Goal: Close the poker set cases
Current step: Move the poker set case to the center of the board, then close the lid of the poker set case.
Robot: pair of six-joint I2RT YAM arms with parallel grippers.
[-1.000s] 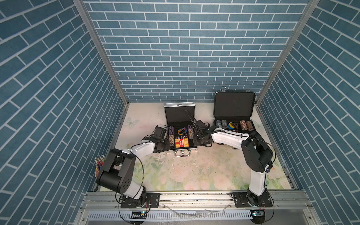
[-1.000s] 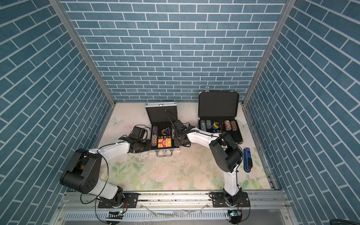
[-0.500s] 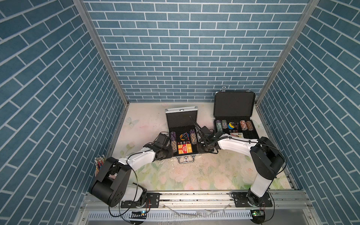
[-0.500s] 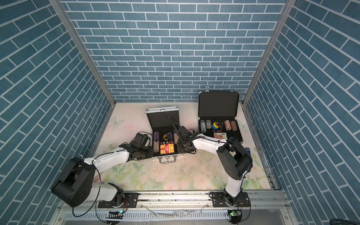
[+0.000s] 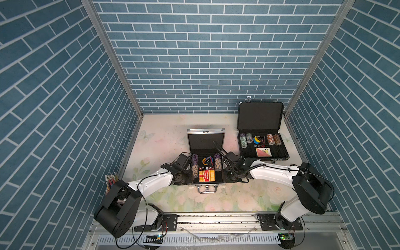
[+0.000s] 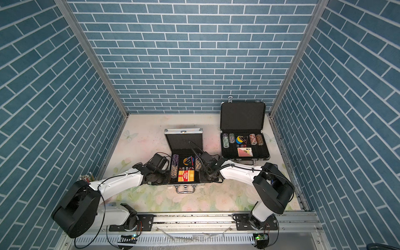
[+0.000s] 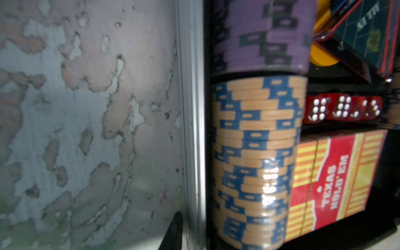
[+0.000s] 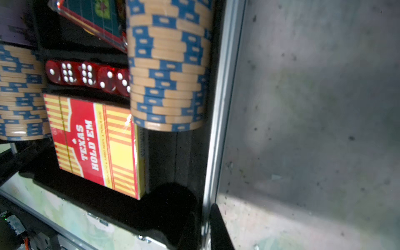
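Observation:
The smaller silver poker set case point(image 5: 205, 140) point(image 6: 184, 140) stands open mid-table, lid upright, with chips, dice and a red card box inside. My left gripper point(image 5: 188, 175) point(image 6: 167, 175) point(image 7: 192, 227) is shut on its left wall, one finger point(image 7: 174, 231) outside the metal rim point(image 7: 191, 129). At the opposite side, my right gripper point(image 5: 226, 175) point(image 6: 203, 175) point(image 8: 205, 216) is shut on the right wall, with the rim point(image 8: 220, 108) between its fingers. Open at the back right is the larger black case point(image 5: 259, 116) point(image 6: 241, 116), its lid upright and no gripper near it.
The silver case's handle point(image 5: 207, 188) point(image 6: 185, 189) points at the front rail point(image 5: 216, 218). A cup of pens point(image 5: 110, 180) stands at the left wall. Blue brick walls close in three sides. Floral table surface point(image 5: 216, 201) lies between the silver case and the rail.
The silver case has slid toward the front of the table with both grippers at its side walls. The right gripper's jaws have closed a little further on the right wall.

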